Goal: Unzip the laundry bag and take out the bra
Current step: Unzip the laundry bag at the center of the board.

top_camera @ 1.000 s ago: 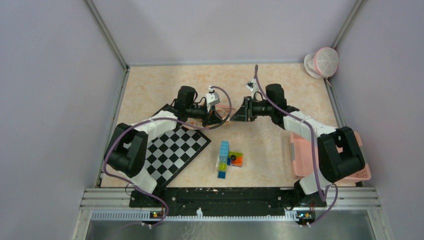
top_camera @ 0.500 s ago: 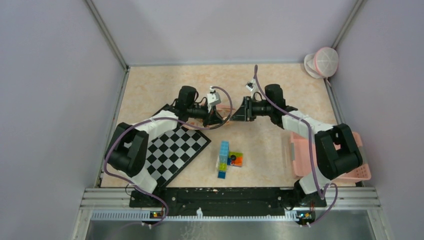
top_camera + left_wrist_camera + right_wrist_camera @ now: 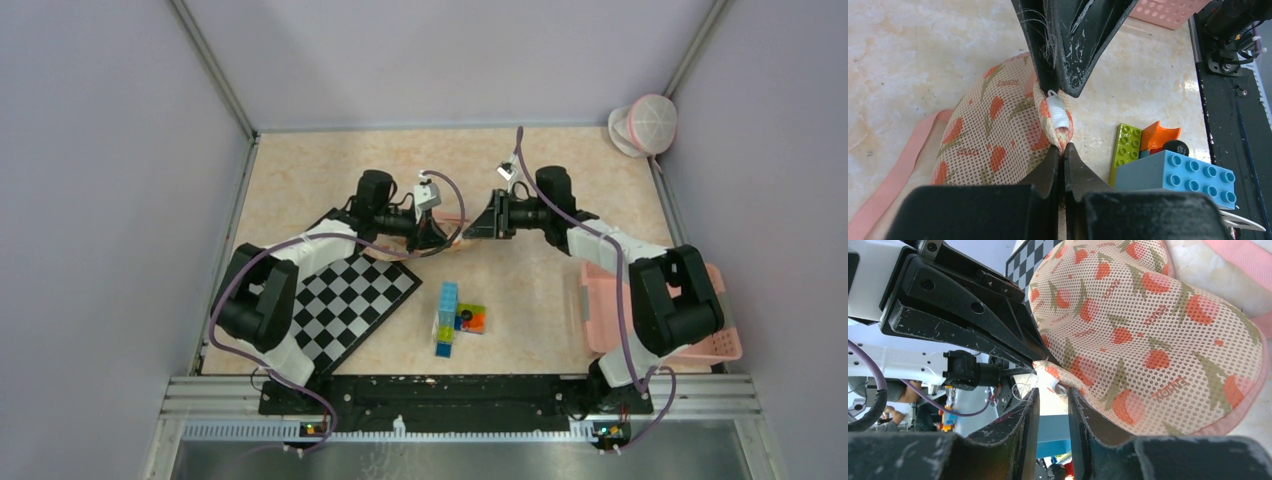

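**Desk:** Which step is this?

**Operator:** The unzipping, barely begun by my reckoning. The laundry bag [image 3: 993, 135] lies mid-table between my arms. My left gripper [image 3: 1063, 150] is clamped on its folded edge. My right gripper [image 3: 1053, 395] sits at the white zipper pull [image 3: 1057, 112], fingers narrowly apart. I cannot tell whether it pinches the pull.

**Desk:** And next?

**Operator:** A sure hold on the pull, then a draw along the seam.

left claw [image 3: 1063, 150] pinched closed; right claw [image 3: 1053, 394] slightly parted, tips not touching.
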Available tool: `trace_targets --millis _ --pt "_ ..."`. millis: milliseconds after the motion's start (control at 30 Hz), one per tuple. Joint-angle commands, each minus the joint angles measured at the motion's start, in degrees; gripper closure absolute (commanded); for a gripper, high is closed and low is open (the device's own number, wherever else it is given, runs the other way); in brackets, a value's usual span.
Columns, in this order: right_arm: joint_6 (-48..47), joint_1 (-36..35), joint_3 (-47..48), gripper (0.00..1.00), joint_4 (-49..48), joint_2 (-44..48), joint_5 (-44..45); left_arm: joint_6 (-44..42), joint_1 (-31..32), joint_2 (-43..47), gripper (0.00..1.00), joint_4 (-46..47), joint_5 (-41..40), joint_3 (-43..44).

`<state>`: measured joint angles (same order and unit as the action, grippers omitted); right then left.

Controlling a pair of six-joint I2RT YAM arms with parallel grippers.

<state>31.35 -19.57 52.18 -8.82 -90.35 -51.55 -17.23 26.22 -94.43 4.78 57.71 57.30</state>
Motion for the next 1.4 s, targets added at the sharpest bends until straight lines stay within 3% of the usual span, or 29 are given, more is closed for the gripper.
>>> trace_targets --millis 0,267,667,1033,1200,1300,1367 --pt "1.4 0.6 1.4 0.73 -4.4 -0.7 -0.7 -0.5 0.0 -1.0 1.00 1.4 4.5 3.3" --pt "2.3 0.3 1.4 0.73 -5.8 -1.3 -1.9 -0.3 0.4 -0.8 1.00 1.6 4.4 3.3" --pt "4.4 0.1 1.0 0.86 -9.0 -1.8 -3.3 -0.7 0.5 -0.7 1.00 0.9 4.2 3.3" --pt "4.3 -0.6 1.5 0.84 -8.8 -2.6 -3.2 -1.8 0.5 -0.4 1.00 0.1 4.6 3.3" --pt "4.2 -0.6 2.1 0.91 -8.4 -3.0 -3.1 -1.3 0.4 -0.4 1.00 0.2 4.4 3.3" --pt "3.5 -0.6 2.4 1.00 -7.6 -2.8 -2.6 -0.1 0.4 -0.4 1.00 1.1 3.7 3.0" --pt "2.4 -0.5 3.0 1.00 -5.7 -2.7 -1.6 1.4 0.1 -0.3 1.00 2.2 3.6 2.7"
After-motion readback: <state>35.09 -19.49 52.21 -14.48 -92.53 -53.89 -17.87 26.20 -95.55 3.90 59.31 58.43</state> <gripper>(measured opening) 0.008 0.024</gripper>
